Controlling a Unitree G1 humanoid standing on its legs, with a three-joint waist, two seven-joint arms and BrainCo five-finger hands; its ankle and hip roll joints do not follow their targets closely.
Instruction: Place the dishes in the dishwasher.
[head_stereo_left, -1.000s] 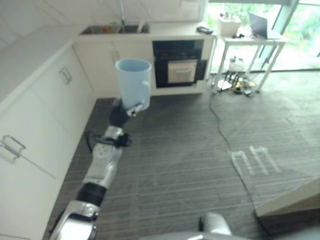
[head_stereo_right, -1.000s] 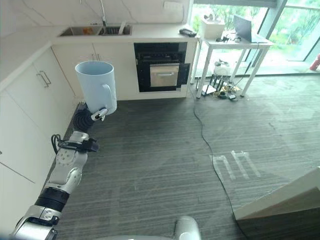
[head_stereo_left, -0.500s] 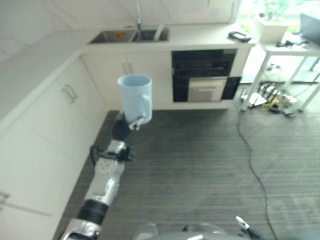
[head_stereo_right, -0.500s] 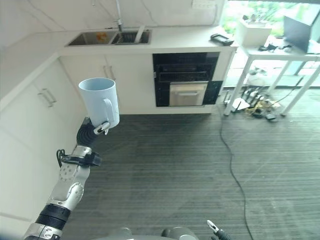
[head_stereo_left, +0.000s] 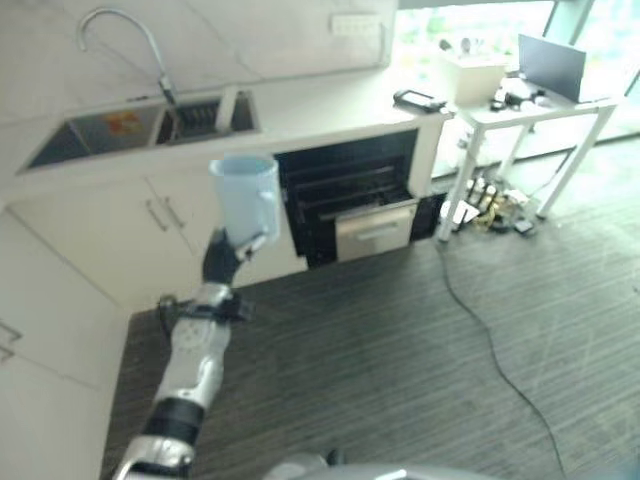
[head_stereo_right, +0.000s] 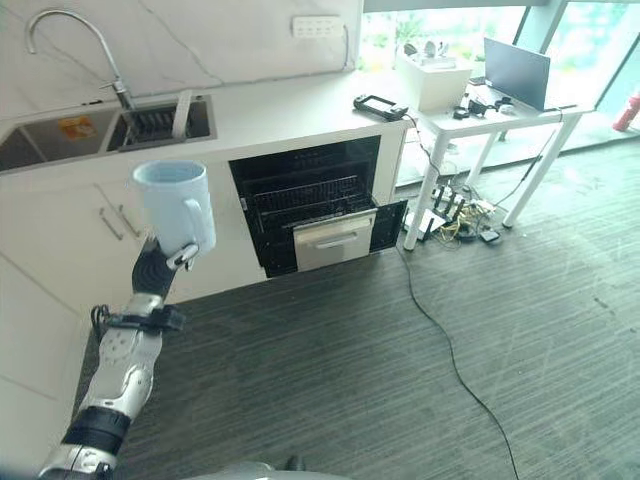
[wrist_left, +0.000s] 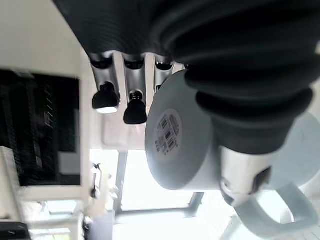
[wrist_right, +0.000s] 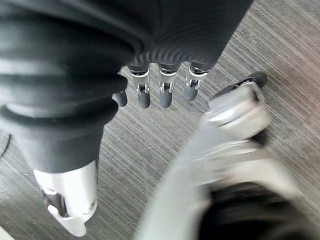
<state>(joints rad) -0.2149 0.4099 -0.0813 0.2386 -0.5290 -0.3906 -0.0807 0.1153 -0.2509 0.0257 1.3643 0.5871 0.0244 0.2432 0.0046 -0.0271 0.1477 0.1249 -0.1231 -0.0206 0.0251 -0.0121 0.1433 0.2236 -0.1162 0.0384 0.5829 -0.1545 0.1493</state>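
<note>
Upright, mouth up, the pale blue mug (head_stereo_right: 177, 204) sits gripped in the left robot hand (head_stereo_right: 165, 262); right robot hand (wrist_right: 150, 90) relaxed.

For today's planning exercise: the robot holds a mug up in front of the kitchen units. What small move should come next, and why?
Probably carry the light blue mug forward and to the robot's right, toward the open dishwasher. The left hand has its fingers curled round the mug, upright and raised, while the dark racks stand open under the counter right of it, some way off.
</note>
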